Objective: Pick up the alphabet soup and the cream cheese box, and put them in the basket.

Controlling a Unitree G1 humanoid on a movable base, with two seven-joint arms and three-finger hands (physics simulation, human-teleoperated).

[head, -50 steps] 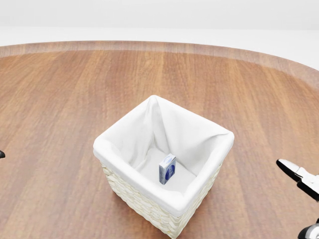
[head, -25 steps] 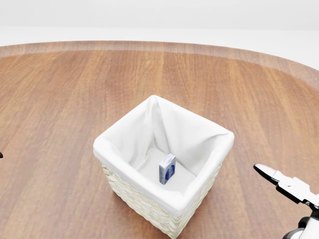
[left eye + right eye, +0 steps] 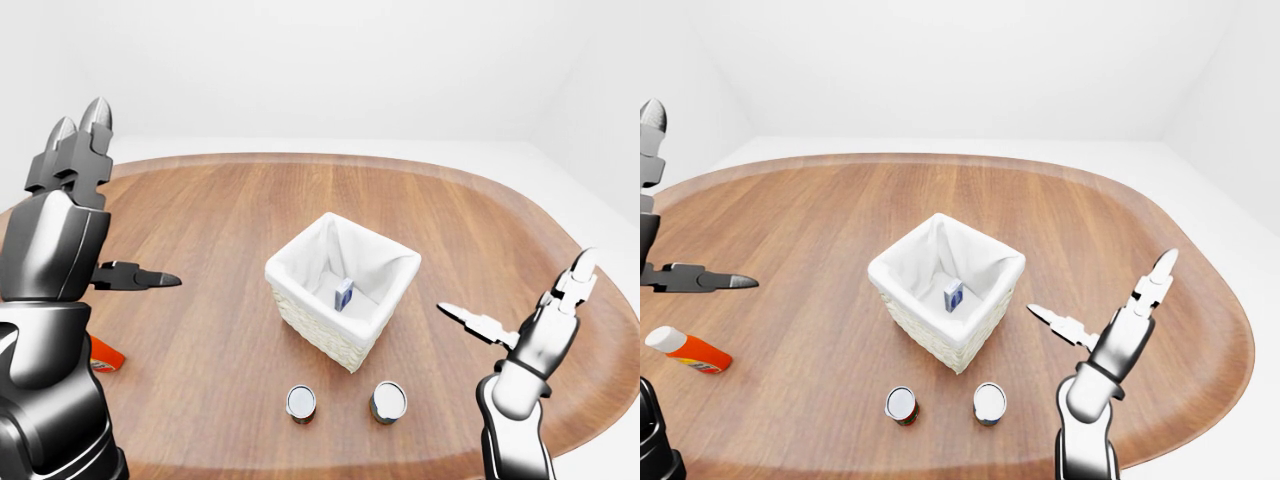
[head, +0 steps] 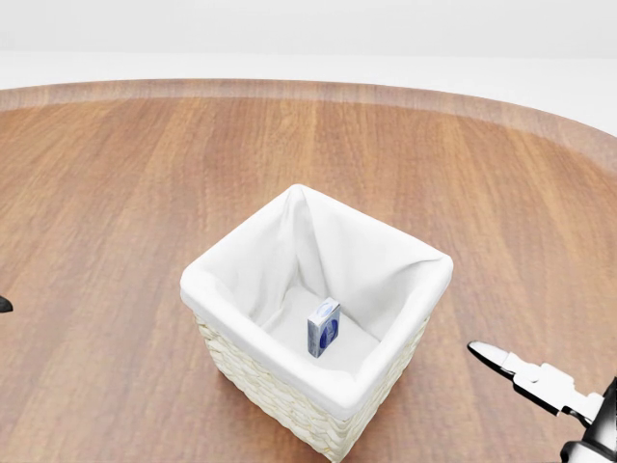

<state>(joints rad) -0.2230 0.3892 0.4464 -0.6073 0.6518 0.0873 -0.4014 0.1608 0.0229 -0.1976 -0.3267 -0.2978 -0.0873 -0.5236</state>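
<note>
The cream cheese box (image 4: 324,327) already stands on edge on the floor of the basket (image 3: 300,262), so what remains is the soup. Two cans sit on the table (image 3: 840,200) just below the basket in the eye views, and I cannot read either label from here; the right-hand can (image 3: 989,402) lies nearest the right hand (image 3: 1110,330), the left-hand can (image 3: 901,405) a little further along.

To do this step well, I'd judge the hand should first settle which can is the alphabet soup, then come down over it from above with the fingers spread round the cylinder (a side approach risks knocking it into its neighbour or against the basket's wicker wall). Lift clear of the rim before carrying it over the white lining.

The right hand hangs to the right of the basket, forearm raised, fingers splayed wide and holding nothing, one finger pointing toward the basket. The left hand (image 3: 75,200) is held high, well to the left of the basket, also spread and empty.
</note>
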